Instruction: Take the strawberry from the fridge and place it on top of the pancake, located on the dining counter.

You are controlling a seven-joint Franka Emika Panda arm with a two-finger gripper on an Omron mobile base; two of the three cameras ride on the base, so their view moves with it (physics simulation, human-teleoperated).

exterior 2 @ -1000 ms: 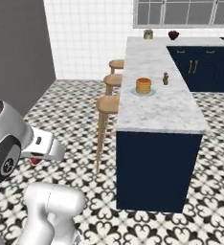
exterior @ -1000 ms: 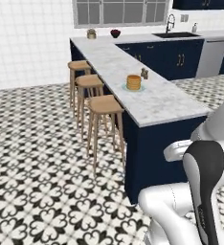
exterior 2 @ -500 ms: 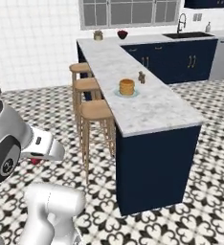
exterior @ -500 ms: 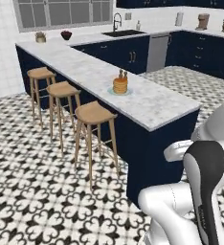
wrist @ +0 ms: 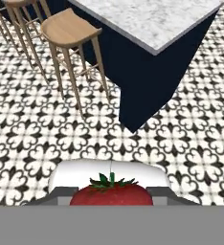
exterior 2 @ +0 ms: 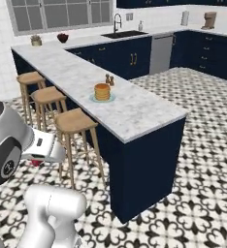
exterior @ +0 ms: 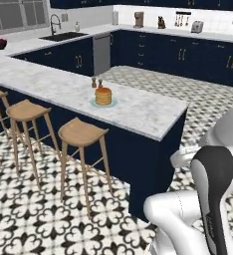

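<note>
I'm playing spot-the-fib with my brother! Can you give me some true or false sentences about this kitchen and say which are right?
1. The claw holds the small red strawberry with green leaves. True.
2. The strawberry sits on the golden-brown pancake stack. False: nothing is on the stack yet.
3. The pancake stack is on the long white-grey marble counter. True.
4. The round wooden stools lie tipped over. False: they stand upright beside the counter.

Glossy white rounded arm (exterior: pixel 188 219) links with dark grey joint bands
</note>
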